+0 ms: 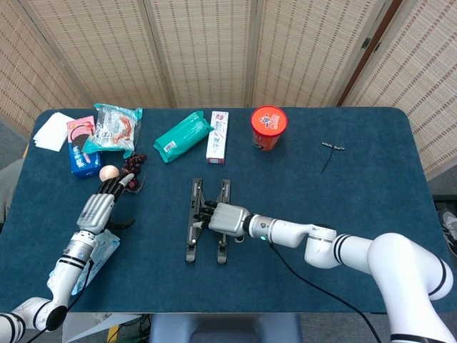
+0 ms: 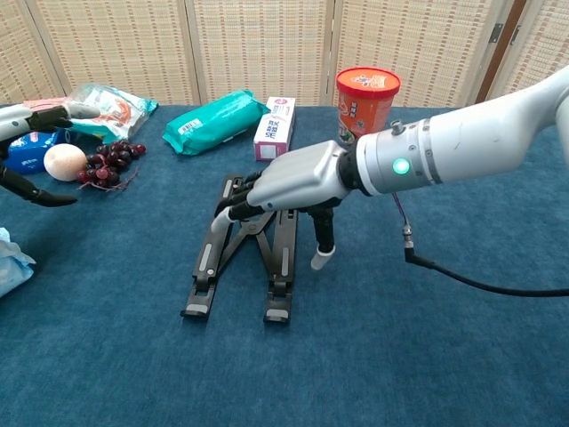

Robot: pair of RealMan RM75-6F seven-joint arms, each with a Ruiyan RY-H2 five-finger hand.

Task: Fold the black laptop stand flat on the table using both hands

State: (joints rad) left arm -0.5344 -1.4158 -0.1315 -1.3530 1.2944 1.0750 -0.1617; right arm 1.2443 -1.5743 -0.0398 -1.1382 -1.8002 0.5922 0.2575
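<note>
The black laptop stand [image 1: 191,230] lies mid-table with its two rails pointing toward me; in the chest view the stand [image 2: 206,262] has its far end and crossed links flat on the cloth. My right hand [image 1: 226,218] reaches in from the right and has its fingers over the left rail. In the chest view the right hand [image 2: 298,178] has its thumb hanging down beside the right rail, apart from it. My left hand [image 1: 107,196] lies far to the left with its fingers spread near the grapes, holding nothing; the chest view shows the left hand [image 2: 27,120] only at the edge.
Dark grapes [image 1: 133,168] and a pale round fruit [image 1: 109,172] sit by the left hand. Behind the stand lie a green packet [image 1: 182,136], a white box [image 1: 218,136] and a red cup [image 1: 268,127]. A thin cable [image 2: 444,267] lies to the right. Snack bags [image 1: 107,128] crowd the far left.
</note>
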